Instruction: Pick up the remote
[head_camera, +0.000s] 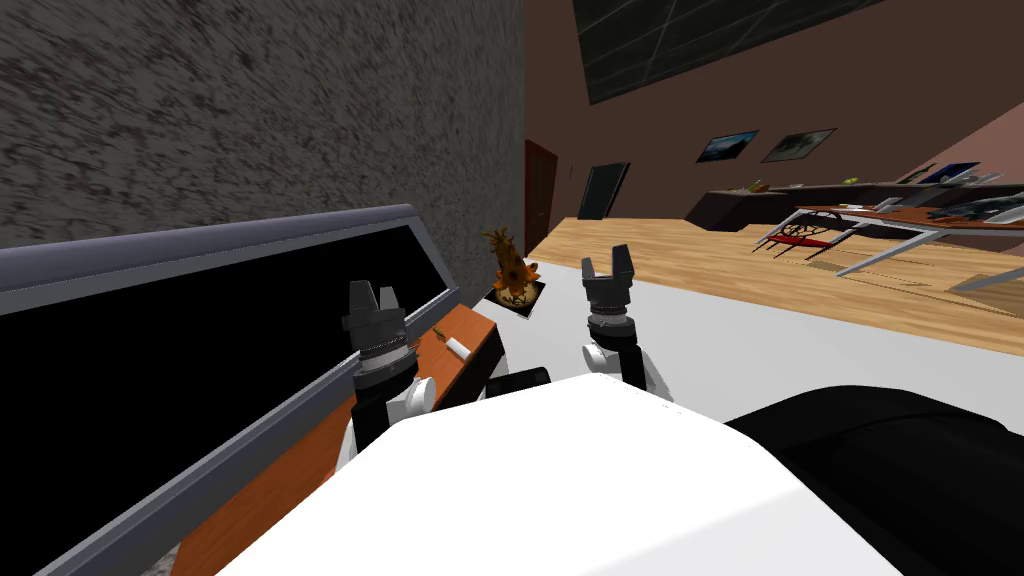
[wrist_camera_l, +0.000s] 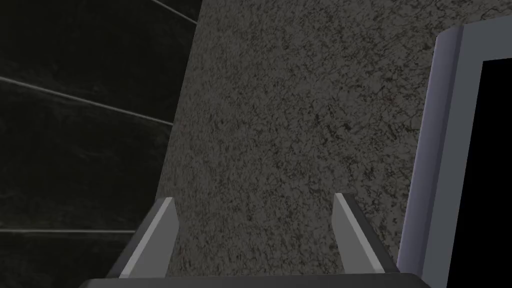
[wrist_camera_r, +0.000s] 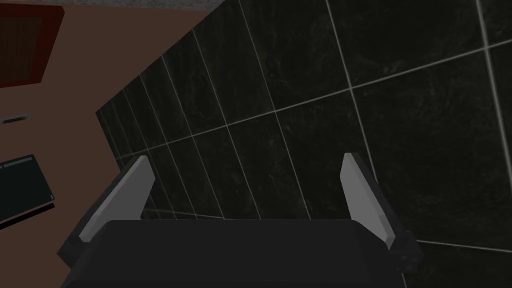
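White, short and bar-shaped: the remote (head_camera: 457, 347) lies on the orange-brown top of the TV cabinet (head_camera: 270, 490), near its far end, clear of both my pincers. Just beside it, toward the screen, is a tiny green-and-orange item (head_camera: 438, 332), too small to name.

Television (head_camera: 200, 340): grey frame, pure black screen. It stands along the cabinet, against a speckled grey wall (head_camera: 250, 110).

Left pincer (head_camera: 373, 292): raised over the cabinet, close in front of the screen's lower frame edge. The remote sits to the right of this wrist, untouched. In the left wrist view both fingers (wrist_camera_l: 155, 240) stand spread wide with nothing between them. The speckled wall is ahead, and the television's grey frame is near one finger.

Right pincer (head_camera: 606, 262): raised too, off the cabinet, over the pale grey floor area (head_camera: 760, 340). Its fingers (wrist_camera_r: 127, 195) are spread wide, released, holding nothing.

Past the cabinet's end, by the wall corner, an orange-brown spiky ornament (head_camera: 510, 268) stands on a small dark square. I cannot tell whether it is a plant. Further off are a light wooden floor (head_camera: 700, 250), a metal-legged table (head_camera: 900, 218) with clutter on top, framed pictures (head_camera: 727, 146) on the brown wall, and a dark red door (head_camera: 540, 190).
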